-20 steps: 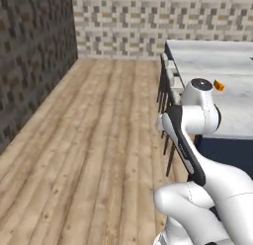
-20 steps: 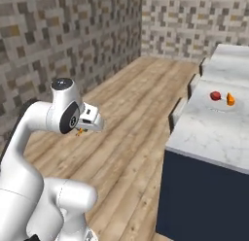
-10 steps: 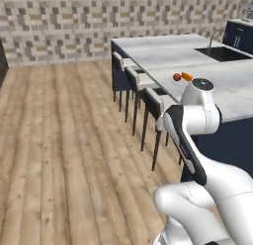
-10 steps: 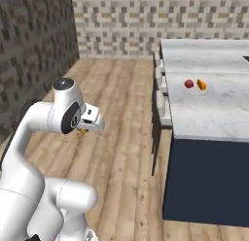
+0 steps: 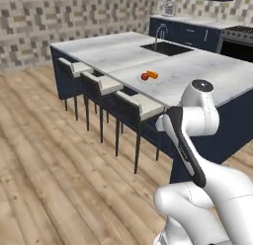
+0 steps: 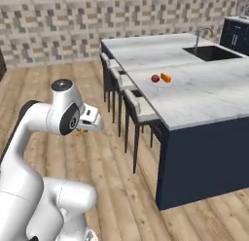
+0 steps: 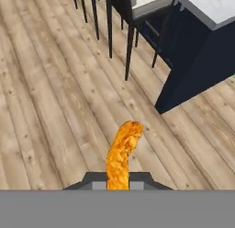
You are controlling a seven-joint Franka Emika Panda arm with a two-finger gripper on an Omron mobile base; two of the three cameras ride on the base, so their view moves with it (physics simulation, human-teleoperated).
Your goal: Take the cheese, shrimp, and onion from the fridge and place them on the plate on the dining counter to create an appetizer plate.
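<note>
The onion point(image 6: 155, 78) and cheese point(image 6: 166, 77) already sit on the plate point(image 6: 163, 84) on the counter point(image 6: 204, 89), and the gripper point(image 6: 80, 133), clamped on the shrimp point(image 7: 121, 154), hangs well short of that plate.

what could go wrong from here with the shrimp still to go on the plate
1. The shrimp is pinched only at its lower end by the gripper, most of it jutting free over the wooden floor; a jolt might shake it loose.
2. The onion and cheese already sit close together on the plate, so a careless release could knock the round onion rolling.
3. Stools line the dining counter; driving closer risks a bump.
</note>
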